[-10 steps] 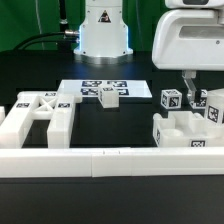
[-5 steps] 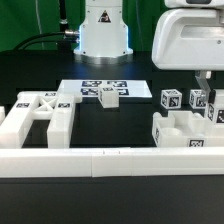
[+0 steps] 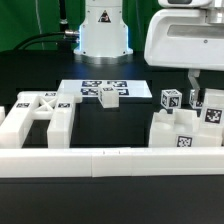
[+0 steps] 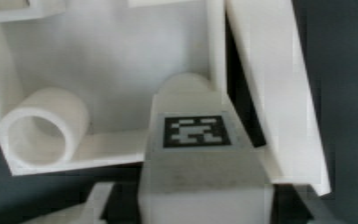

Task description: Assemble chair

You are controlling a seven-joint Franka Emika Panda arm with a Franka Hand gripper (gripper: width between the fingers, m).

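Observation:
My gripper (image 3: pixel 204 92) is at the exterior view's right, shut on a tagged white chair part (image 3: pixel 212 110) that it holds upright. In the wrist view the gripper (image 4: pixel 202 205) has this part (image 4: pixel 202 150) between its jaws, tag facing the camera. Under and beside it lies a white chair panel (image 4: pixel 105 60) with a round peg (image 4: pixel 43 128). That boxy panel (image 3: pixel 175 135) shows in the exterior view with a tag on its front. A tagged white cube (image 3: pixel 171 100) stands behind it. A large white frame part (image 3: pixel 35 115) lies at the left.
A small tagged white block (image 3: pixel 108 96) sits just in front of the marker board (image 3: pixel 90 87) at the back middle. A long plain white rail (image 3: pixel 100 160) runs along the front. The robot base (image 3: pixel 103 30) stands behind the marker board.
My gripper has shifted slightly toward the exterior view's left with the tagged part. The boxy panel under it has shifted, and its front tag now faces the camera more.

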